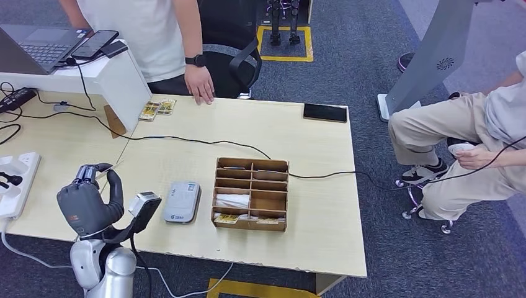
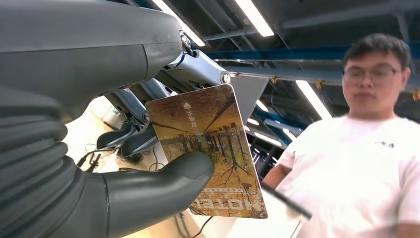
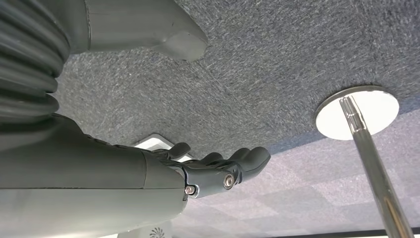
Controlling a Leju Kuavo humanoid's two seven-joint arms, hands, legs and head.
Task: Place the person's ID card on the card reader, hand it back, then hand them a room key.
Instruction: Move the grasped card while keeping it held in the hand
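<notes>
My left hand is raised over the table's front left corner. In the left wrist view the left hand pinches a room key card between thumb and fingers; the card has an autumn tree picture and the word HOTEL. A person in a white shirt faces it across the table, with a hand resting on the far edge. The grey card reader lies flat beside a wooden sorter box holding cards. My right hand hangs over the carpet with nothing in it, fingers loosely extended.
Two yellowish cards lie near the person's hand. A black phone lies at the far right of the table. A black cable crosses the table. A laptop sits on a raised counter on the left. Another person sits to the right.
</notes>
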